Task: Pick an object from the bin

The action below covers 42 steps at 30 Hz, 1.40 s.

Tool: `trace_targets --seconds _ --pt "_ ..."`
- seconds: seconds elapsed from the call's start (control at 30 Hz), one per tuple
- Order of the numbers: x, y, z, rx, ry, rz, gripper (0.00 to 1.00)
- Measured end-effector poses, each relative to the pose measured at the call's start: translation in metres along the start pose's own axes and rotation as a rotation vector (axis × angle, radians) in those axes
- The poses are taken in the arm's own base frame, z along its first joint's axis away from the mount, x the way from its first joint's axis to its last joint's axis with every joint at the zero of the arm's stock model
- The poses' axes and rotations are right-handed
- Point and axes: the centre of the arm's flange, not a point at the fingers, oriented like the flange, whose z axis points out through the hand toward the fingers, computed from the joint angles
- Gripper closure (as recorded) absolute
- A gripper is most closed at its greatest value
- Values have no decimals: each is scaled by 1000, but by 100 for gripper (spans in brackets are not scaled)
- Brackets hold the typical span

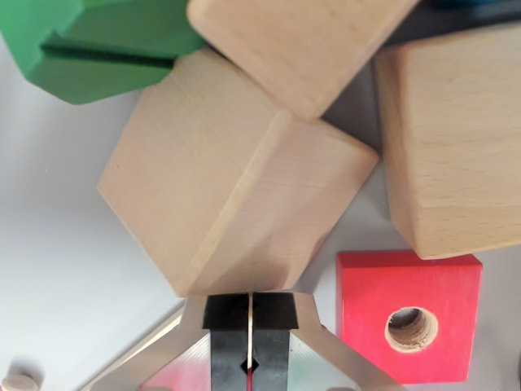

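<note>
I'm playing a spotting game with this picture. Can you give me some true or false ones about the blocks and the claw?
1. The red block has a round hole. True.
2. The green block sits at the bottom. False: it is at the top left.
3. The gripper is wide open. False: its pads are pressed together.
4. A plain wooden block lies just above the gripper. True.
5. The red block is round. False: it looks square.

Three unpainted blocks [236,187] show matt fine-grained bare wood, red holed block [407,314] and green slotted block [89,45] wear smooth matt paint, bin floor [57,269] looks smooth pale plastic.
</note>
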Motion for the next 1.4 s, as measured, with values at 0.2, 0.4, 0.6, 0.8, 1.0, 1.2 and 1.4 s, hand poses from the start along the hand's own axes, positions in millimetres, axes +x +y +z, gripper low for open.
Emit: trace_targets --seconds 0.2,0.4,0.6,0.8,1.0,1.2,1.4 --pt "0 0 0 0 0 0 100" --pt "0 0 -3 2 -1 0 100" --pt "0 -1 -15 4 -2 0 100" --pt "-1 -1 -31 4 -2 0 100" --pt "-1 -1 -49 4 0 -1 100" --pt "-1 -1 -70 4 0 -1 100" --pt "-1 -1 -93 5 1 -1 100"
